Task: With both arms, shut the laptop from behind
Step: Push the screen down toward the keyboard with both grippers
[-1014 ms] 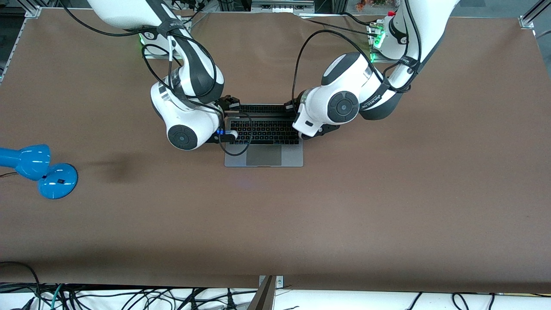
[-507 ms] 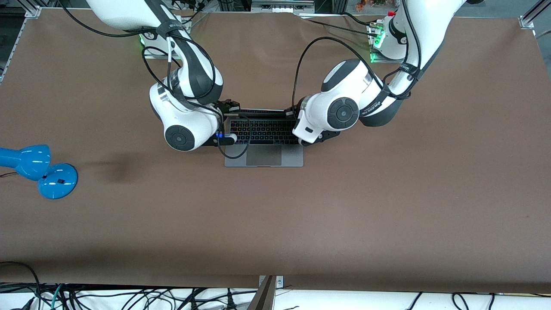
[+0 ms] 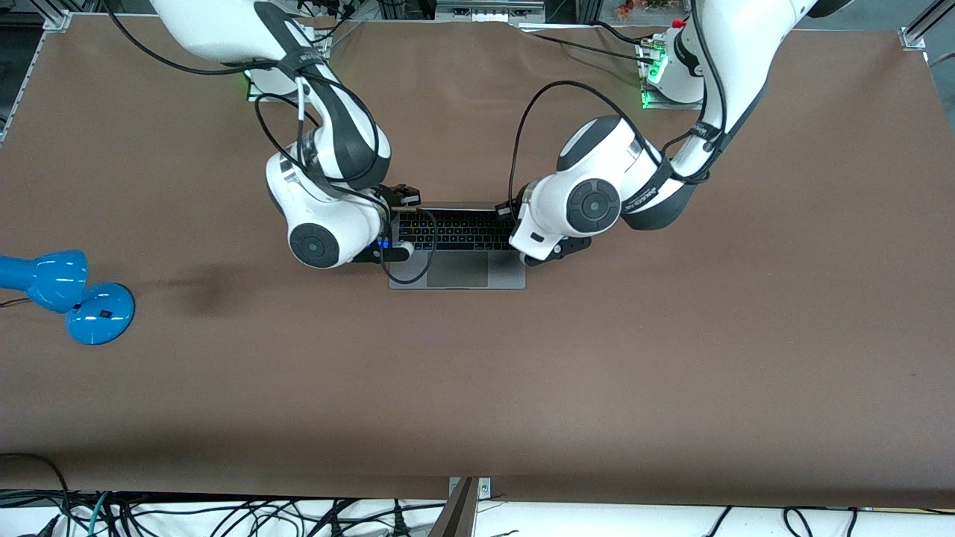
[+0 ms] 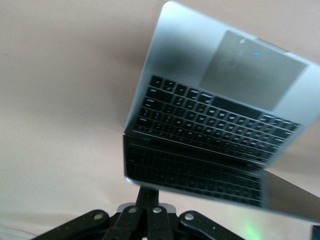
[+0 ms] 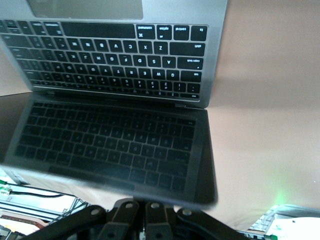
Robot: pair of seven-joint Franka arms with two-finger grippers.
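Both pairs of fingers are pressed together with nothing between them, used as blunt pushers against the back of the screen. The left gripper (image 4: 150, 207) sits at the lid's top edge toward the left arm's end of the table, and the right gripper (image 5: 147, 212) does the same at the other corner. In each wrist view the closed fingers meet the lid's rim, and the dark glass throws back a reflection of the keyboard.

Compared with a second ago, the lid has tipped well forward. Earlier a strip of dark screen stood above the keys in the front view; now that strip has narrowed to almost nothing, and both wrists have come forward over the keyboard rows. The push from the back is working, I'd say, and the lid looks past upright and on its way down, though not yet shut.

The laptop (image 3: 456, 250) lies in the middle of the table between the two arms, its base flat on the brown table (image 3: 671, 358). Its long axis runs from one arm's end of the table to the other. The trackpad edge faces the front camera, and the hinge lies farther from that camera, toward the arms' bases.

A blue lamp (image 3: 67, 294) sits well apart, at the right arm's end.
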